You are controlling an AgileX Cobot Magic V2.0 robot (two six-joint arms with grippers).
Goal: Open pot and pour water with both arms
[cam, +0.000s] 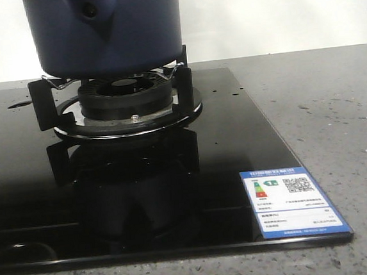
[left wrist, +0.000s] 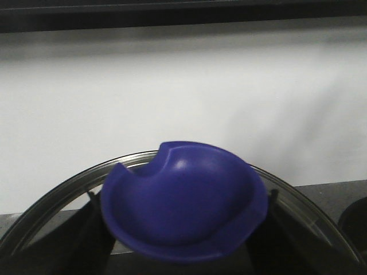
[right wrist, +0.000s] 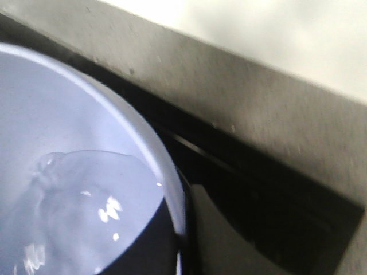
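While the pot [cam: 103, 32] stands on the black pan supports [cam: 42, 101] of a gas burner [cam: 126, 94], we see none of the robot's arms in the front view. The pot is dark navy blue, straight-sided, with a stubby handle socket [cam: 90, 9] whose hole faces the camera; its top edge is cut off by the frame. The burner sits in a glossy black glass hob [cam: 235, 139], which mirrors the supports and burner ring. A blue-and-white energy label [cam: 294, 202] is stuck at the hob's near right corner, and speckled grey countertop [cam: 321, 99] lies to the right.

From the left wrist, we look onto a blue cup-shaped knob [left wrist: 183, 203] with a notch in its rim, set at the centre of a round glass lid [left wrist: 57, 195] with a metal rim, seen against a white wall [left wrist: 183, 97]. Dark shapes flank the knob on both sides, but we cannot tell whether these are the fingers or whether they are pressed on it.

From the right wrist, we see a pale-lined vessel [right wrist: 74, 126] holding clear water [right wrist: 74, 212], its rim over the black hob edge and grey counter. No fingers appear here, so we cannot judge their spread or how the pot lies to them.
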